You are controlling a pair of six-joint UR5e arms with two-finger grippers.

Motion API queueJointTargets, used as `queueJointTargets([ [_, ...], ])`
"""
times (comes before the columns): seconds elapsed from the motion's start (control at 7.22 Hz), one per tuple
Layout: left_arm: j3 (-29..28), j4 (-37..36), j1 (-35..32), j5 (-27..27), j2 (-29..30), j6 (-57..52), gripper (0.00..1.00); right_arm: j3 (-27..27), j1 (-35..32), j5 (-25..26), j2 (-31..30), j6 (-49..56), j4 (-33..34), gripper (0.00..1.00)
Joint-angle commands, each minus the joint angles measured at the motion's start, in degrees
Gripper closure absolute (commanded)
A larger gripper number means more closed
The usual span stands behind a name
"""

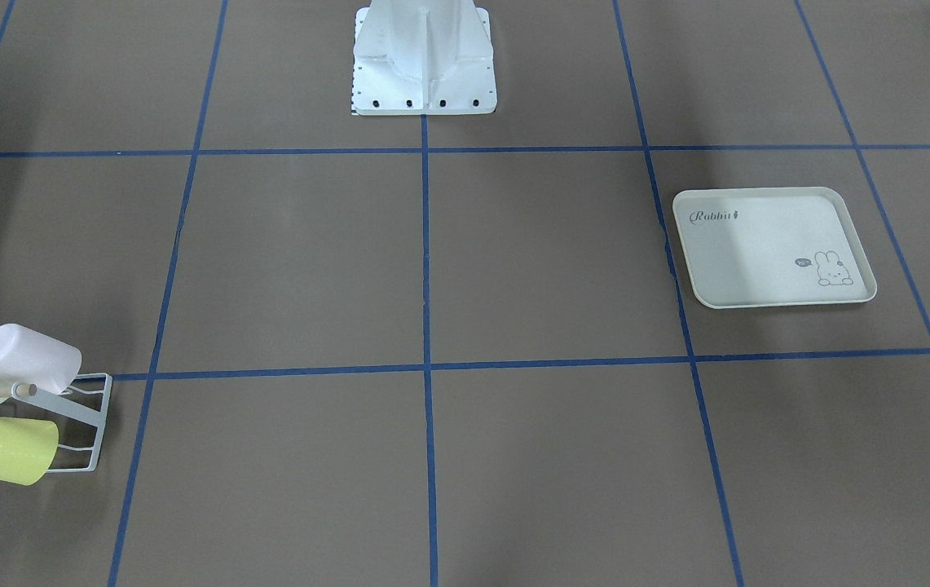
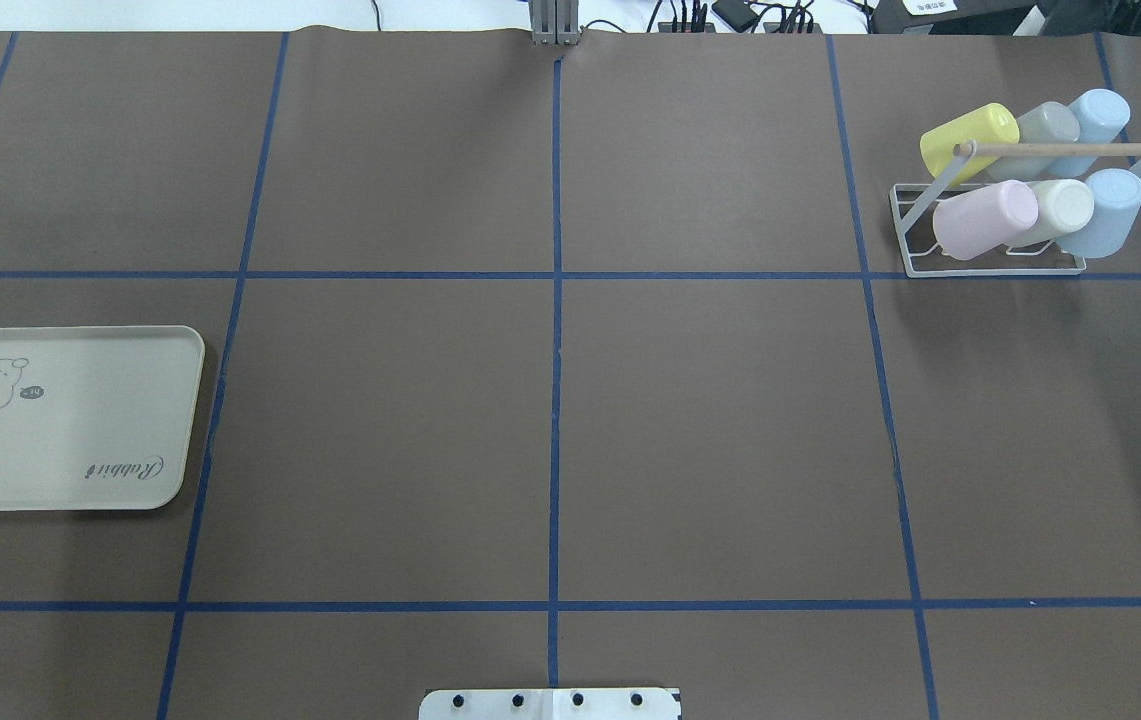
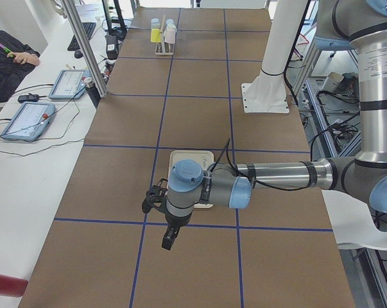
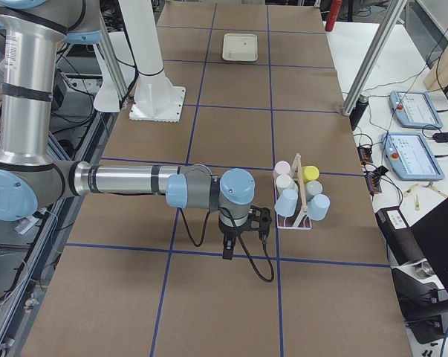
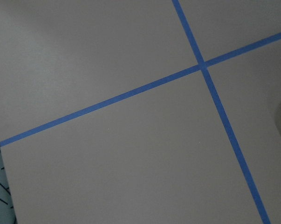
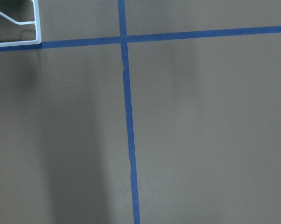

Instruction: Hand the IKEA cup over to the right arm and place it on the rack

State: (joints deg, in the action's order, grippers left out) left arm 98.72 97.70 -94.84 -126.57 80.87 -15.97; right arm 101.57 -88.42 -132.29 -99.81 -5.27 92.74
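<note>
Hanging on rack (image 2: 1000, 271): six cups (image 2: 985, 220); left arm (image 3: 276, 173), right arm (image 4: 127, 180) jaws: cannot tell.

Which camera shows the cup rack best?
Overhead exterior: the whole rack and its six cups show, unblocked. Front-facing crops it at the edge, exterior right shows it smaller, exterior left tiny, right wrist only a corner, left wrist nothing.

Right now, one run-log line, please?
rack: six cups | tray: robot's left | left gripper: unclear | right gripper: near rack, unclear
</note>
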Motion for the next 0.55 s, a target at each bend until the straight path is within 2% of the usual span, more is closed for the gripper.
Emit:
queueJointTargets([
  [0.0, 2.44, -4.44, -0.87, -2.17, 0.08, -0.12, 0.0, 0.03, 0.0, -0.07, -0.04, 0.0, -0.11, 0.0],
  [0.14, 2.27, -5.23, -0.87, -4.71, 0.08, 0.23, 0.0, 0.12, 0.0, -0.08, 0.05, 0.0, -0.11, 0.0],
  [0.42, 2.53, -4.98, -0.53, -5.09, -0.62, -0.03, 0.0, 0.29, 0.0, -0.08, 0.05, 0.0, -0.11, 0.0],
])
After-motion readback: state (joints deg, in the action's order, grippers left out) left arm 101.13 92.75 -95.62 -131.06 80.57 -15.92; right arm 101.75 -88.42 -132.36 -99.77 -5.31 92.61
